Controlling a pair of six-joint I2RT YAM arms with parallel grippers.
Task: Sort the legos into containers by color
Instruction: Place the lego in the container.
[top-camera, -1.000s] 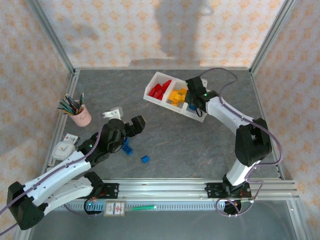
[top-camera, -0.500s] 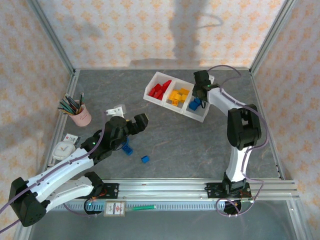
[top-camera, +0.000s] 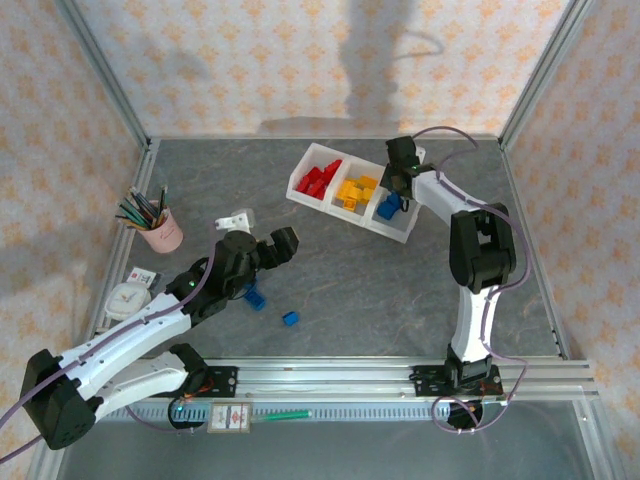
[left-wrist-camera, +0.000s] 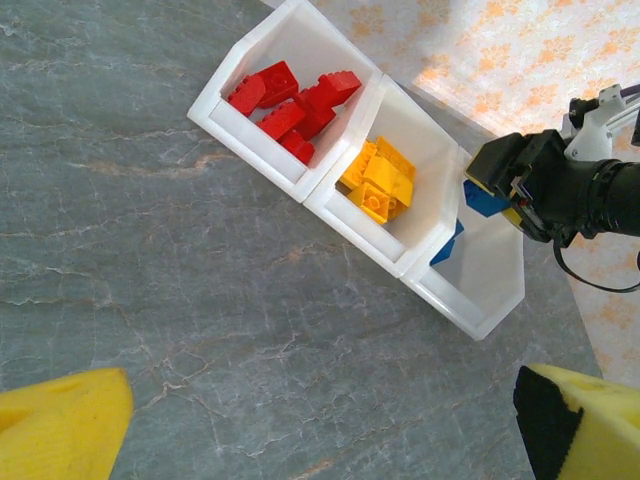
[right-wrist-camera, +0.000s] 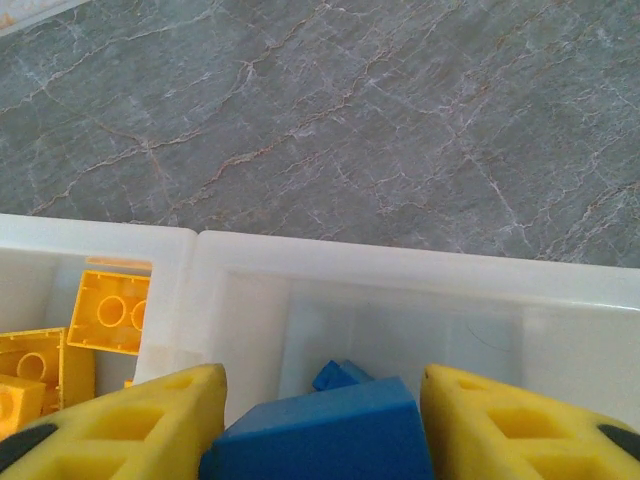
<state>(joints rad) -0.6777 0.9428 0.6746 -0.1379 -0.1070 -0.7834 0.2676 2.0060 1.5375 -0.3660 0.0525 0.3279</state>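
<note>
- The small red and white tag (top-camera: 229, 416) on the rail by my bases is too small to read.
- My right jaws (right-wrist-camera: 320, 420) are letting go of a blue lego (right-wrist-camera: 335, 440) over the white tray (left-wrist-camera: 250, 150).
- In the tray, red legos (left-wrist-camera: 290, 100) lie in one end box and yellow legos (left-wrist-camera: 380, 180) in the middle box.
- My left jaws (top-camera: 262, 232) are apart above the tabletop (top-camera: 380, 290), near two loose blue legos (top-camera: 290, 318).

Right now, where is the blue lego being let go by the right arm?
In the right wrist view, the blue lego is being let go by the right pincer, over the tray's right-end compartment, beside the compartment holding the yellow legos.
</note>
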